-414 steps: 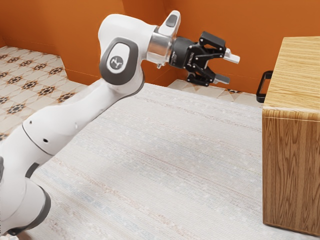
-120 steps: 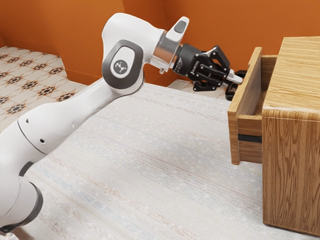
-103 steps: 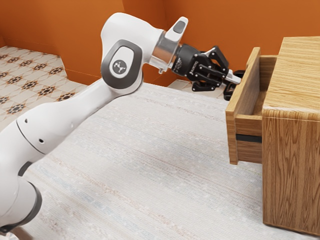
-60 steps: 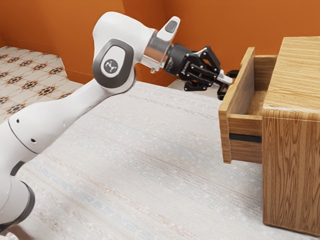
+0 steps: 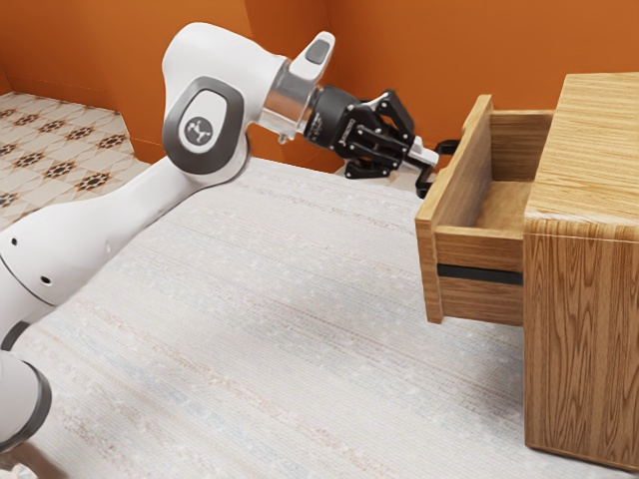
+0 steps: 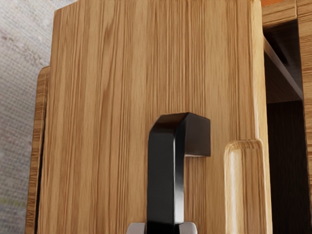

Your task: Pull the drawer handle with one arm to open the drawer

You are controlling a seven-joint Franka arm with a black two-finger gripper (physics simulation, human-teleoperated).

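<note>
Handle (image 6: 166, 170): a black bar standing off the drawer's wooden front; in the exterior view it sits on the front's far face, at the fingertips.
Drawer (image 5: 477, 249): partway out of the cabinet, drawn toward the exterior view's left, with its bare wooden inside showing.
Cabinet (image 5: 584, 329): a wooden box at the exterior view's right, standing on the pale table (image 5: 300, 319).
Gripper (image 5: 423, 165): clamped on the handle, with a pale fingertip (image 6: 135, 227) at each side of the bar.
Arm (image 5: 210, 120): reaches in from the exterior view's left, its wrist pointing at the drawer front.
Step in hand: the pull itself; the drawer looks well on its way to open.
Doing it well: draw straight back along the drawer's slide, away from the cabinet. Hold the wrist square to the front so the bar cannot twist out of the fingers, and move at an even pace.
Risk: a sideways or downward pull could bind the drawer or drag the cabinet.
</note>
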